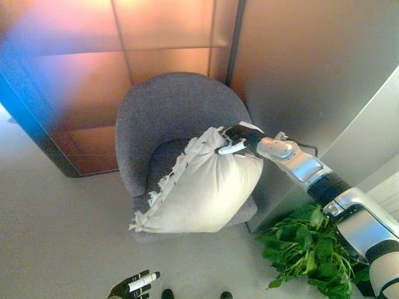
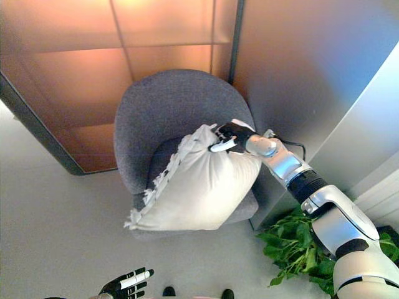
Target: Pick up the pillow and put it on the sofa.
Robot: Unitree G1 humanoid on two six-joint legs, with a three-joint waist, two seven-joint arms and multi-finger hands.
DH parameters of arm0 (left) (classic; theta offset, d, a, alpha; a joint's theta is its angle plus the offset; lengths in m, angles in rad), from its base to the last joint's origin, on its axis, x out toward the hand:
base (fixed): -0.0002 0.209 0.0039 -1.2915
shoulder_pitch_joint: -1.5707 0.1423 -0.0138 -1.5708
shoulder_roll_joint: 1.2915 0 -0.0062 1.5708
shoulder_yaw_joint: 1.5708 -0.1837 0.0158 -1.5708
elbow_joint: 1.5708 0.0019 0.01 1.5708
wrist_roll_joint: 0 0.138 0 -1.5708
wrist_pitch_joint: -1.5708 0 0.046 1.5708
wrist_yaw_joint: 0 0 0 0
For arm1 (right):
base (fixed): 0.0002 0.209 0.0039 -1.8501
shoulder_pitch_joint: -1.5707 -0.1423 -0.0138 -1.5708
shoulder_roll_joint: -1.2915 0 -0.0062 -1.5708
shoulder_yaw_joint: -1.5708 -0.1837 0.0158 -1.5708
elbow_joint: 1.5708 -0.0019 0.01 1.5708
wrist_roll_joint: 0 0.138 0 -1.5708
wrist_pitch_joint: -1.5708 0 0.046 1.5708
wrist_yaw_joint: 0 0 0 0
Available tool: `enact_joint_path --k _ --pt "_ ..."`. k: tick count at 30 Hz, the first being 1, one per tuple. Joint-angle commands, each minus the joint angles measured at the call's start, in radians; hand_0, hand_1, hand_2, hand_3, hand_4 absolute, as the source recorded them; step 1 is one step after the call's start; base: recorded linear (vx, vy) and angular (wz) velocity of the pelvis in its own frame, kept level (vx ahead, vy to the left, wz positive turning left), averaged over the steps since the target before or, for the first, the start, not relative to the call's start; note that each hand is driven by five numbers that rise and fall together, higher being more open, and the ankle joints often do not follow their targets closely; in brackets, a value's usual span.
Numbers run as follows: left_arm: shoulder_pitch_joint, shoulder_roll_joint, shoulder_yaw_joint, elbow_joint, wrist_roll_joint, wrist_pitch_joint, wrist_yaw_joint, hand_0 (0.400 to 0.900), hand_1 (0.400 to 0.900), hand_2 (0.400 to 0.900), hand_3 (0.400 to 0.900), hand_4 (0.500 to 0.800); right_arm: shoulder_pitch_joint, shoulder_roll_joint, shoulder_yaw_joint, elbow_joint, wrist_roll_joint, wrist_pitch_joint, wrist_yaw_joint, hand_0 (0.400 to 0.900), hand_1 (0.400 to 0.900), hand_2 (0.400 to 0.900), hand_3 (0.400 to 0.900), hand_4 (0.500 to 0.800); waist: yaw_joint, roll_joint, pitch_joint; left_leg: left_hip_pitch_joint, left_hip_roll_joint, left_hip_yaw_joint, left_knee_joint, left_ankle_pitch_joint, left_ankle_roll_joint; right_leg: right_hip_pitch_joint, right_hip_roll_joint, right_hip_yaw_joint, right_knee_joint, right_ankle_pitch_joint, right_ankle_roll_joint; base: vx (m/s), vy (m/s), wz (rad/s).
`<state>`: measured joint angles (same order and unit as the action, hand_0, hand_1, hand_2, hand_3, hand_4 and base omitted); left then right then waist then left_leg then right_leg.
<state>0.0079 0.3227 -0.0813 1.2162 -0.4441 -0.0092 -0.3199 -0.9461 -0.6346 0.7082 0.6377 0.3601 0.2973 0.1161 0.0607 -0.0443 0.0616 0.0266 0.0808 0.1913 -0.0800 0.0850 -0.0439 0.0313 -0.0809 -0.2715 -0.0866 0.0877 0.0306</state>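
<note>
Left eye view, nearest me: my left robot hand (image 1: 133,285) hangs idle and relaxed above the floor (image 1: 56,237). Beyond it, the cream fringed pillow (image 1: 202,187) rests tilted on the grey armchair's (image 1: 168,109) seat, its long axis running from lower left up to the right. My right robot hand (image 1: 235,140) pinches that upper corner, steering it against the backrest.

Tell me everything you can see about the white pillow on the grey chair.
The cream-white square fabric pillow has a fringed, ruffled trim along its left edge. It looks soft and plump, creased near its top corner. It stands tilted on the seat of the rounded grey upholstered armchair, leaning toward the backrest and almost reaching the seat's front. The right hand is curled on its upper right corner.
</note>
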Motion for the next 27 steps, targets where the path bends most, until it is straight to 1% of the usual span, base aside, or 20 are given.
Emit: enact_joint_path --k 1,3,4,8,10,18,27 --pt "-0.032 0.044 -0.075 0.048 -0.029 -0.069 -0.02 0.9 0.9 0.9 0.9 0.8 -0.341 -0.012 -0.111 0.186 0.034 -0.133 -0.125 0.9 0.9 0.9 0.9 0.8 0.039 -0.032 -0.077 0.007 0.05 0.01 0.014 -0.077 -0.056 0.009 -0.107 -0.025 0.033 -0.052 0.123 0.02 -0.026 0.16" --pt "-0.033 0.039 -0.077 0.057 -0.019 -0.079 -0.02 0.9 0.9 0.9 0.9 0.8 -0.374 -0.017 -0.101 0.286 0.011 -0.139 -0.115 0.9 0.9 0.9 0.9 0.8 0.048 -0.03 -0.081 0.008 0.053 0.006 0.013 -0.075 -0.056 0.015 -0.105 -0.029 0.032 -0.054 0.12 0.03 -0.013 0.1" --pt "-0.029 0.039 -0.081 0.059 -0.013 -0.085 -0.022 0.9 0.9 0.9 0.9 0.8 -0.396 -0.022 -0.09 0.339 0.015 -0.136 -0.087 0.9 0.9 0.9 0.9 0.8 0.053 -0.031 -0.085 0.008 0.055 0.006 0.014 -0.074 -0.056 0.018 -0.103 -0.032 0.033 -0.058 0.117 0.03 -0.006 0.03" --pt "-0.036 0.036 -0.1 0.057 -0.013 -0.088 -0.028 0.9 0.9 0.9 0.9 0.8 -0.44 -0.01 -0.065 0.448 -0.019 -0.144 -0.059 0.9 0.9 0.9 0.9 0.8 0.062 -0.027 -0.092 0.01 0.059 0.004 0.019 -0.072 -0.057 0.02 -0.101 -0.031 0.041 -0.063 0.112 0.01 0.002 -0.01" --pt "-0.042 0.035 -0.11 0.059 -0.012 -0.086 -0.029 0.9 0.9 0.9 0.9 0.8 -0.46 -0.004 -0.045 0.473 -0.008 -0.152 -0.067 0.9 0.9 0.9 0.9 0.8 0.064 -0.028 -0.096 0.011 0.059 0.004 0.02 -0.071 -0.057 0.022 -0.101 -0.03 0.04 -0.063 0.11 0.02 0.004 -0.04" --pt "-0.045 0.041 -0.123 0.058 -0.022 -0.085 -0.036 0.9 0.9 0.9 0.9 0.8 -0.498 -0.011 -0.005 0.483 -0.017 -0.178 -0.049 0.9 0.9 0.9 0.9 0.8 0.065 -0.031 -0.102 0.012 0.06 0.001 0.023 -0.071 -0.06 0.025 -0.098 -0.022 0.041 -0.066 0.11 0.01 0.006 -0.05" --pt "-0.047 0.045 -0.132 0.049 -0.037 -0.084 -0.041 0.9 0.9 0.9 0.9 0.8 -0.509 -0.018 0.018 0.448 -0.005 -0.177 -0.022 0.9 0.9 0.9 0.9 0.8 0.059 -0.034 -0.103 0.016 0.061 0.005 0.021 -0.07 -0.063 0.027 -0.103 -0.025 0.037 -0.061 0.112 0.0 0.0 0.0"
